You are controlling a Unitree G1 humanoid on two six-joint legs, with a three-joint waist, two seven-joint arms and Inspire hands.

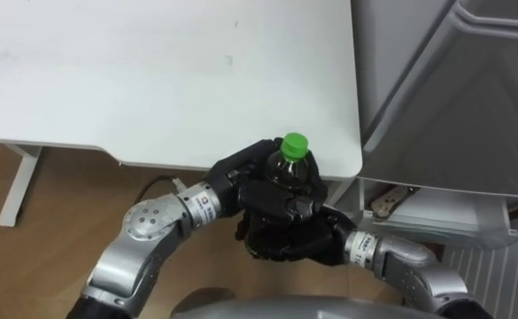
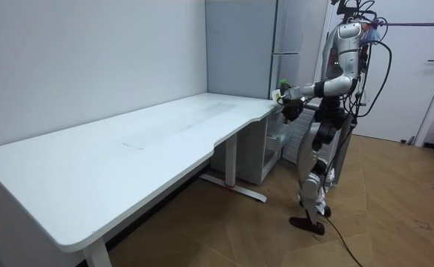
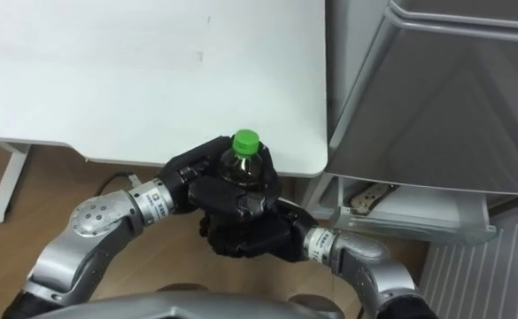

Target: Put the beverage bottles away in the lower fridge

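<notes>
Two hands are on the load. I read the left hand as clenched round the upper body of the bottle, and the right hand as curled beneath it, about the lower part of the bottle.

1. Position of the load. The bottle stands upright in the air just off the rounded corner of the table, on the robot's side of the edge. It is not resting on the tabletop. The fridge stands just to the right, with a white shelf showing low down under its grey panel. In the room view the robot stands upright at the table end nearest the fridge.

2. Load relative to the fingers. The green cap and the neck stand clear above the grasp. The left fingers cross the front of the dark body. The base is hidden behind both hands, so I cannot confirm how it is seated.

3. Hazards, in my judgement.
- Slip: if one hand lets go before the other has a sound hold, the smooth bottle may drop to the floor.
- Collision: a swing to the right at this height may strike the table corner or the grey panel.
- Balance: reaching the lower fridge calls for a bend, and a fast bend with both arms forward may unsettle the stance.
</notes>
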